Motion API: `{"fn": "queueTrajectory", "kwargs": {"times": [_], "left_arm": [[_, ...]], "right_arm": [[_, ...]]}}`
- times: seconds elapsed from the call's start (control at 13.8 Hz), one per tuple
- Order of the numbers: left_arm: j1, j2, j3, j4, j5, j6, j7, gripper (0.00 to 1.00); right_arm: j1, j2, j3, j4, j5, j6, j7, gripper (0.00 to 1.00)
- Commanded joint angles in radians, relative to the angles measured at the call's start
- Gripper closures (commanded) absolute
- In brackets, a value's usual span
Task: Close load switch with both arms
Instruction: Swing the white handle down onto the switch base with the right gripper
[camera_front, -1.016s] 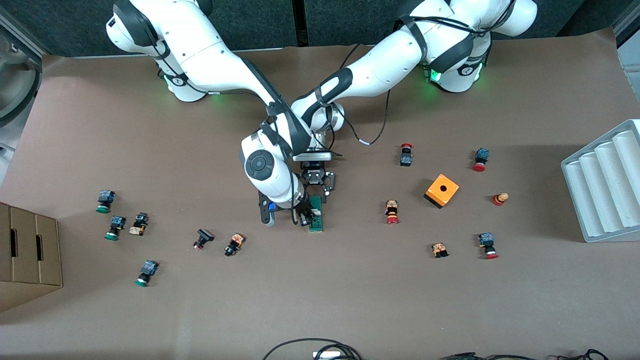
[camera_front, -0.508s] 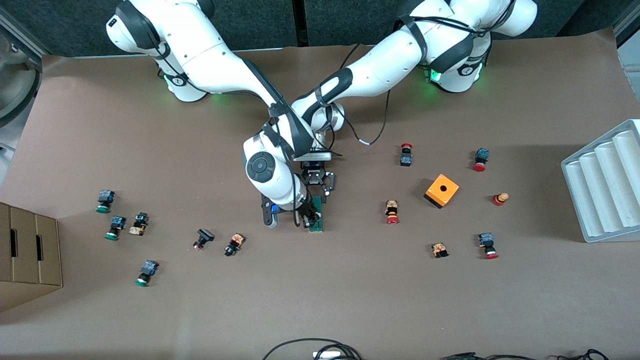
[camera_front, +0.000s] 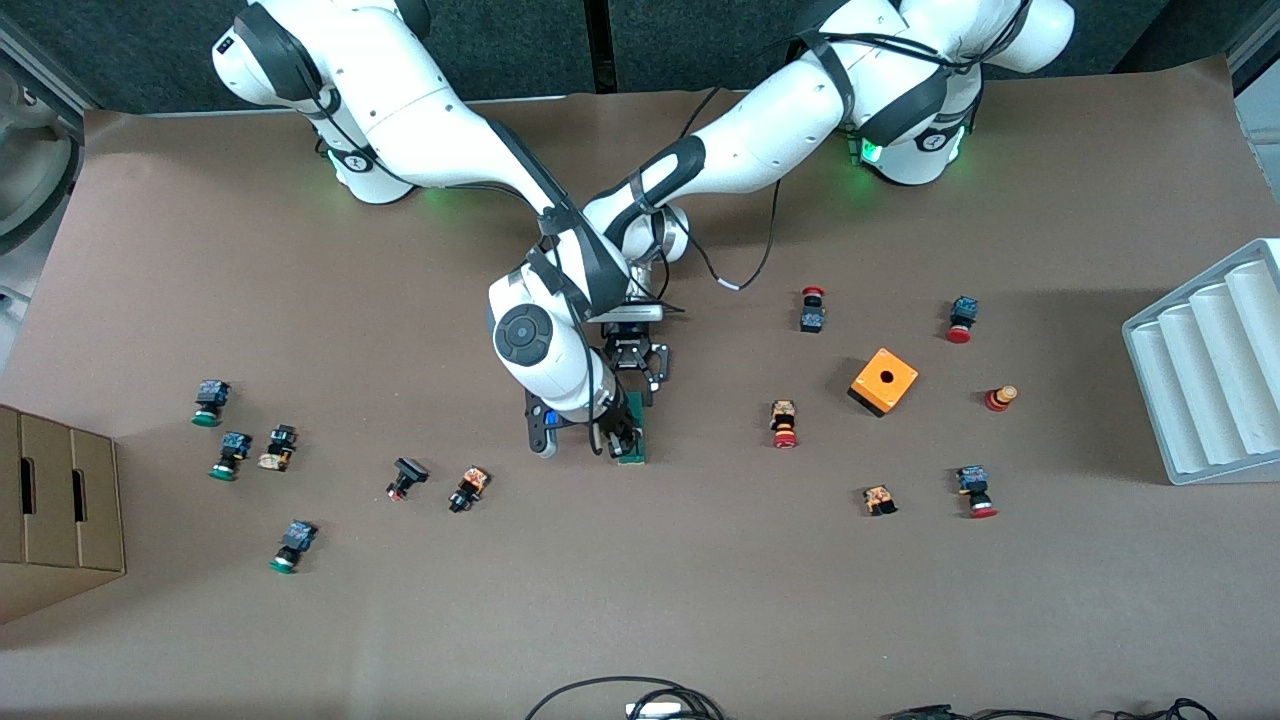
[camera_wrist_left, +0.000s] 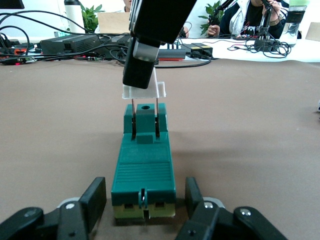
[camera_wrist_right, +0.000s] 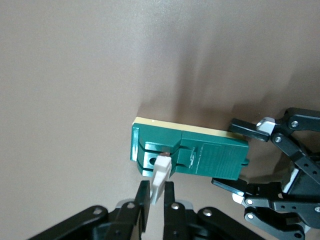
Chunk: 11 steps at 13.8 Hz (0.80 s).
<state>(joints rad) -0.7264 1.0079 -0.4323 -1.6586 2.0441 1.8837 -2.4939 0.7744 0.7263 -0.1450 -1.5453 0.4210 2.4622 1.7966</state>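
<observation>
Lying flat on the tabletop (camera_front: 700, 600) between the two grippers, the load switch (camera_wrist_left: 144, 167) runs its long axis straight out from the left gripper (camera_wrist_left: 145, 209) toward the right gripper (camera_wrist_right: 155, 212). The left gripper sits at the block's base end, its fingers (camera_wrist_left: 95, 197) spread open either side of the green body, so the block is not clamped. The right gripper stands over the other end, pinched shut on the white handle (camera_wrist_left: 144, 89), which stands raised on its thin blades above the green slot piece. In the right wrist view the handle (camera_wrist_right: 161, 177) projects from the block toward that gripper, with the left gripper's fingers at the block's end away from it. In my judgement the coming move turns on this: the right arm must swing the handle down along the block's long axis toward the left gripper while the left arm braces; the switch appears not yet closed.
</observation>
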Motion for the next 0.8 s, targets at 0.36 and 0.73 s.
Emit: {"fn": "queueTrajectory", "kwargs": {"times": [0.36,0.73], "left_arm": [[-0.016,0.037,0.001,0.013,0.005,0.009,-0.017,0.28],[-0.016,0.035,0.001,0.013,0.005,0.009,-0.017,0.28]], "right_arm": [[-0.004,0.056,-0.007,0.082,0.036,-0.012,0.0,0.85],[-0.017,0.081,-0.01,0.109,0.036,-0.012,0.0,0.85]]}}
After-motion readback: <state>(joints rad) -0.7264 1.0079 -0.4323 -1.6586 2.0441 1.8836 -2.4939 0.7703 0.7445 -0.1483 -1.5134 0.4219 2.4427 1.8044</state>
